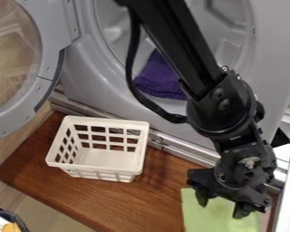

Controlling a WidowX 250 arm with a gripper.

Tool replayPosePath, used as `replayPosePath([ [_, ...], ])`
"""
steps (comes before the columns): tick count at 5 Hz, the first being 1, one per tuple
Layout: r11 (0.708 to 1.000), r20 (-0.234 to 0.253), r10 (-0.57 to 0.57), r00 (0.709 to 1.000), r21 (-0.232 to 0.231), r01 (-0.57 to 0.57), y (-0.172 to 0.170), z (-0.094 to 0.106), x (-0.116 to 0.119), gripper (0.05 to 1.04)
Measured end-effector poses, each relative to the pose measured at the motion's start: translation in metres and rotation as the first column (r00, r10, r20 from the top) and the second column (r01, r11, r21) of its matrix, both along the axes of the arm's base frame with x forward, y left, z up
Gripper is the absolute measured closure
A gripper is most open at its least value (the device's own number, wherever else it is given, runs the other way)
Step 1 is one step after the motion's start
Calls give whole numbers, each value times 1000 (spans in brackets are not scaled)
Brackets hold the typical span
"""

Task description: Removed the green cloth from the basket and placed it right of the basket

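My arm (182, 50) slants from the top edge, behind the basket (139, 149), down to the basket's right, where my pincer (221, 208) hangs tipped downward above the green cloth (199, 221), its two fingers spread apart. I cannot tell whether their tips touch the fabric. The green cloth lies right of the basket and nearer the bottom edge, which cuts it off; my pincer hides its upper part. Behind the basket, in the machine's drum, my arm partly covers a purple cloth (157, 84). The machine's door (45, 45), left behind the basket, is cut off.
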State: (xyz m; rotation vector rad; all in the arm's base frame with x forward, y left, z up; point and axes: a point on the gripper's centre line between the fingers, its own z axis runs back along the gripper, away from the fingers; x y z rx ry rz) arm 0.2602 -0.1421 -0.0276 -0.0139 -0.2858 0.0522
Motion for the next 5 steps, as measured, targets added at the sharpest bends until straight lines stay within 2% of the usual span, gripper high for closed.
replayPosePath([
  [1, 1000, -13, 1, 1000, 12, -1, 2, 0, -2, 73],
  [2, 1000, 2, -14, 1000, -17, 14, 1, 15, 1, 78],
  [3, 998, 22, -64, 998, -23, 65, 2, 40, 1, 83],
  [4, 992, 64, -115, 991, -41, 118, 6, 74, 2, 83],
  [5, 990, 54, -129, 990, -57, 132, 16, 92, -4, 83],
])
